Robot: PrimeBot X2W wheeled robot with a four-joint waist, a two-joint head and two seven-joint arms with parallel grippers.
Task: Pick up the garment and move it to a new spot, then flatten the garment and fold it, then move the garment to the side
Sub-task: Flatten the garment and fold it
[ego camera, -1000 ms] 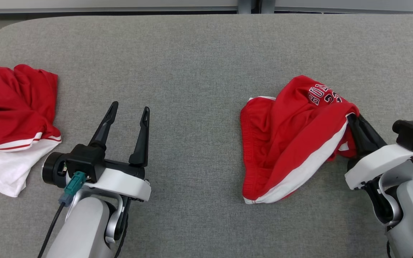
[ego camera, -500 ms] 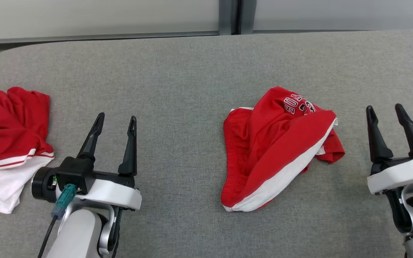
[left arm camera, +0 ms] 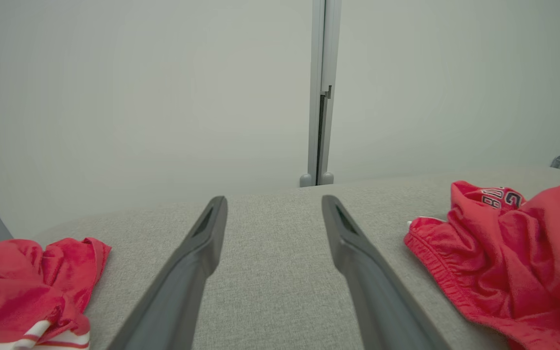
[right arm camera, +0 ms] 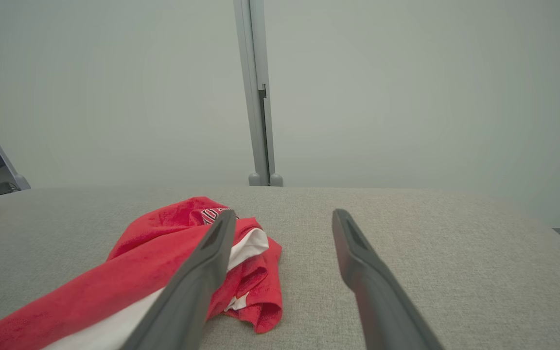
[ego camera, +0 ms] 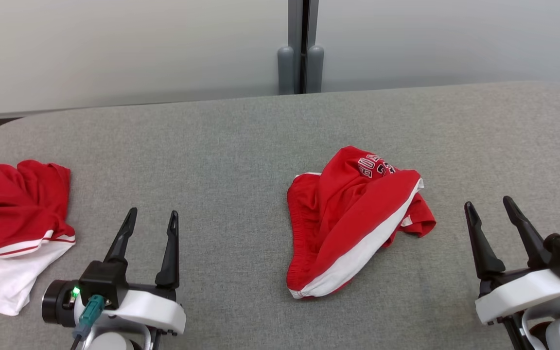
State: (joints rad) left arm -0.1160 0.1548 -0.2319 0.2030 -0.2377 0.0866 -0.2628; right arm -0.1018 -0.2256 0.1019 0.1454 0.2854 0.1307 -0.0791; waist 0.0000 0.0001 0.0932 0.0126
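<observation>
Garment (ego camera: 353, 223) lies crumpled on grey table (ego camera: 231, 146) before pale wall (ego camera: 114, 48); both jaws spread, empty.

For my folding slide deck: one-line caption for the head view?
Open left gripper and right gripper flank a crumpled red garment on the grey table; a second garment lies far left.

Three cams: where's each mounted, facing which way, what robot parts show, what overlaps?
Head view: on the head, facing forward-down at the grey table; left gripper and right gripper at the bottom corners, open.
Left wrist view: on the left wrist, facing the wall along its two fingers; red shorts at right.
Right wrist view: on the right wrist, same heading, own fingers; shorts at left.
Shared: all see the shorts and wall post.
</observation>
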